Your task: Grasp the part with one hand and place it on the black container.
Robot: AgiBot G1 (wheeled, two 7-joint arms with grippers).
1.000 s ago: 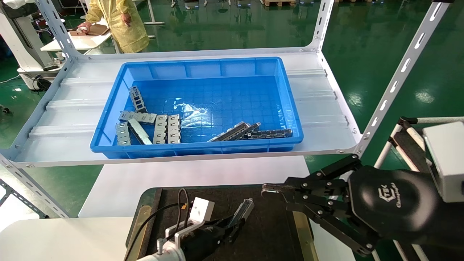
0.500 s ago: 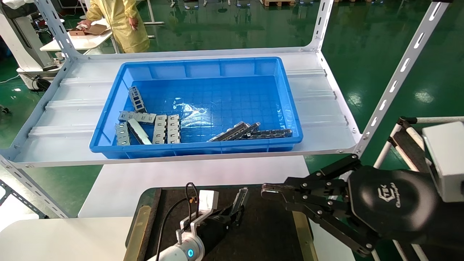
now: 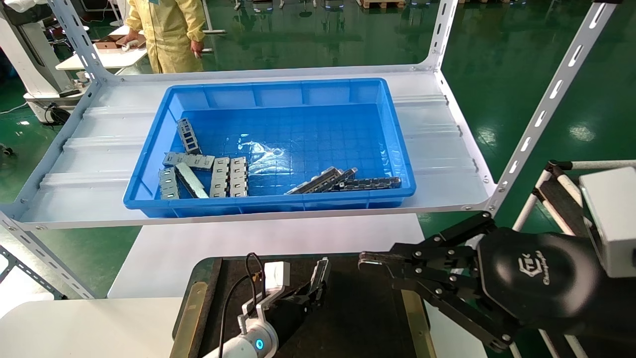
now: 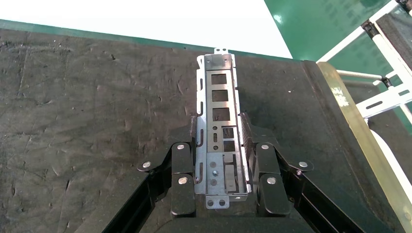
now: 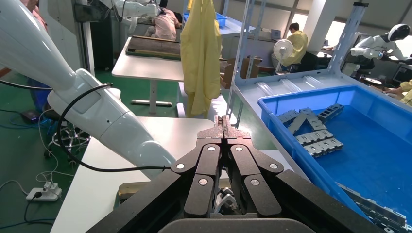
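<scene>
I see a deep blue bin (image 3: 278, 94) on the white shelf (image 3: 89, 169) mid-frame, holding loose grey metal pieces (image 3: 198, 171) lower left and a dark chain-like strip (image 3: 370, 183) lower right. Upper left, a person in yellow (image 3: 166, 30).

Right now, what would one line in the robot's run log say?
left pincer: shut on part | position: over black container | part: not yet released | right pincer: shut, idle beside container
</scene>
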